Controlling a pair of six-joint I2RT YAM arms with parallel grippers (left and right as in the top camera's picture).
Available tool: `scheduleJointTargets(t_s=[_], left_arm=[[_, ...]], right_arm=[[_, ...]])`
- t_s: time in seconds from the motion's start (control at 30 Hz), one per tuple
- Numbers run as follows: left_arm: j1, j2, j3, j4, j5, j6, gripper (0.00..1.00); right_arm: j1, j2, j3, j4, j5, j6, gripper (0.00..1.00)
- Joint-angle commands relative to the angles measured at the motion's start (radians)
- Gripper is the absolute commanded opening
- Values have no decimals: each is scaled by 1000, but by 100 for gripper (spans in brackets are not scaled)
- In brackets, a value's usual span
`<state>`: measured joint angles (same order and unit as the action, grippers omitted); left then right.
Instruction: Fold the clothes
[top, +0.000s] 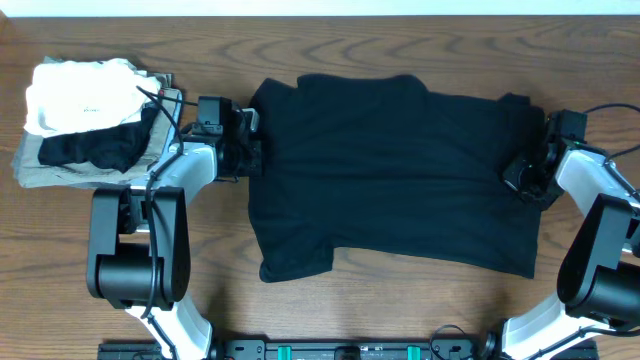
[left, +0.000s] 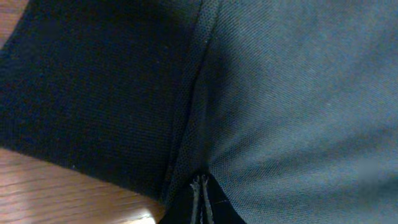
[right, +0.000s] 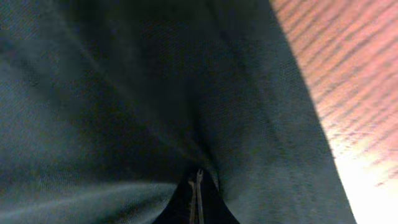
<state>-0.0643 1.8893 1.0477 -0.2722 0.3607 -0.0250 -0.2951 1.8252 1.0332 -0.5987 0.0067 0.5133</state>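
Claws first. Left claw (top: 248, 152): pressed together, pinching the 9 o'clock edge of the black T-shirt (top: 400, 170). Confirm in the left wrist view: fabric gathered into a ridge running up from the closed claw. Right claw (top: 522, 176): likewise pressed together, pinching the 3 o'clock edge of the same shirt. Confirm in the right wrist view: dark cloth drawn into the closed claw, bare wood showing at 2 o'clock.

Location of work item: centre of the bench (top: 400, 320), spread wide and mostly flat between the two arms, with slight rumpling at the 7 o'clock corner.

Progress, as judged from the lay of the cloth:
- Done: shirt spread out; both side edges gripped.
- Not yet done: no fold visible anywhere on the shirt. Treat the task as at its start, with the first fold pending and every later fold outstanding.

Note also a pile of folded clothes (top: 85, 125) at 10 o'clock on the bench, just beside the left arm and apart from the shirt. Leave untouched.
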Motion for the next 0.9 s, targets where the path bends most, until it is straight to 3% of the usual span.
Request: scheduleJointTargets(t_s=[0.0,0.17,0.33,0.53,0.7,0.87], left_arm=[[21,38,0,-17,-111,10,6],[21,8,18,-34,-111,10,6],[19,-114,48,-95,-111,10,7],[19,-315,48,-185,-111,4,17],[19,-383,48,-345,-13,-21,17],[-5,-340,23,-545,77,-29,15]], right_arm=[[-21,39,-21,-14,95,7,1],[-21,37,10,-38,90,-10,1],[-19,25,154,-212,90,-13,1],[-16,-27,303,-446,50,-25,1],[0,-50,298,-563,-66,-58,1],[36,-50,190,-531,-57,-46,1]])
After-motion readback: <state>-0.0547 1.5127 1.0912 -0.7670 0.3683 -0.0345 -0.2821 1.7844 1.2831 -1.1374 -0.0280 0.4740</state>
